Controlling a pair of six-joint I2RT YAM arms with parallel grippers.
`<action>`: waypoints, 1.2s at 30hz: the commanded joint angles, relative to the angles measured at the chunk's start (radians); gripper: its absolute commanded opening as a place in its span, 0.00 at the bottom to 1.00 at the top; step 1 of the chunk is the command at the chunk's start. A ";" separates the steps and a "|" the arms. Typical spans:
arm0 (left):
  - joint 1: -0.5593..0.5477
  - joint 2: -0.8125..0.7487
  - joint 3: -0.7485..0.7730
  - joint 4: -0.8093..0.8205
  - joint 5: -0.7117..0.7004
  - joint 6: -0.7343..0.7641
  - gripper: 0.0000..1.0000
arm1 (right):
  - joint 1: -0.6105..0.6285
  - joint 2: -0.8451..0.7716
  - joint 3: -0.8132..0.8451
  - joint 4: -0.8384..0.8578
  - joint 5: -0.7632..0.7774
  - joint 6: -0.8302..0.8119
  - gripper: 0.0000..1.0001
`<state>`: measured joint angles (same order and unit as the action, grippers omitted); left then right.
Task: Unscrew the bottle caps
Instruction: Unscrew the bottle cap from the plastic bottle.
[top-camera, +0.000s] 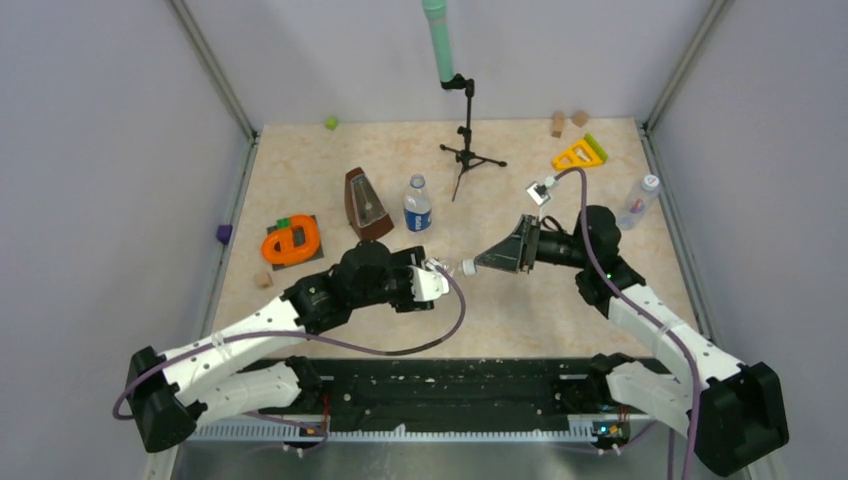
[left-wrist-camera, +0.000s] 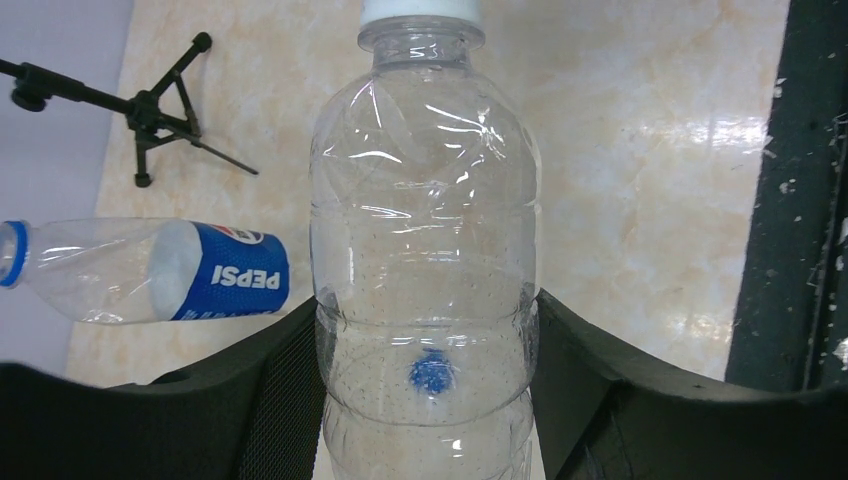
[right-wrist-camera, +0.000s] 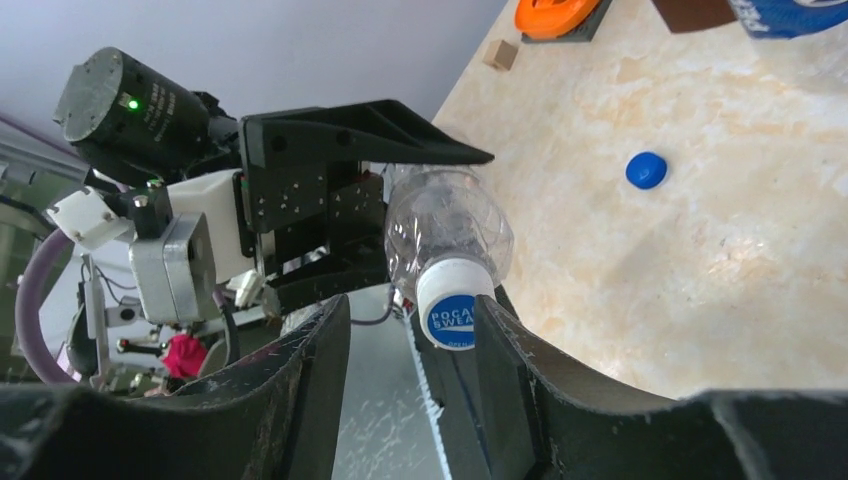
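Note:
My left gripper is shut on the body of a plain clear bottle and holds it level above the table, neck toward the right arm. Its white cap, printed in blue, is on the neck. My right gripper is open just short of that cap. The cap is just beyond the fingertips, touching neither finger. A blue-and-white labelled bottle stands behind, with no cap on its neck. A dark blue cap lies loose on the table. A bluish bottle with a white cap is near the right wall.
A brown metronome and an orange ring on a dark base are at the left. A microphone stand rises at the back centre, with a yellow triangle at the back right. Small wooden blocks lie near the edges.

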<state>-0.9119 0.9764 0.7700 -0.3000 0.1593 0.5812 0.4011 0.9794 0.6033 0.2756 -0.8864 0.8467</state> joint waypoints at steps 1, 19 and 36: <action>-0.018 -0.045 -0.018 0.081 -0.092 0.087 0.00 | 0.034 0.012 0.049 -0.046 -0.048 -0.049 0.47; -0.031 -0.052 -0.031 0.081 -0.067 0.117 0.00 | 0.048 0.075 0.015 0.074 -0.033 0.020 0.48; -0.033 -0.061 -0.034 0.069 -0.022 0.080 0.00 | 0.073 0.080 0.024 0.019 -0.002 -0.091 0.00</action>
<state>-0.9379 0.9253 0.7364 -0.2638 0.0868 0.6788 0.4568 1.0718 0.6041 0.2878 -0.9108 0.8165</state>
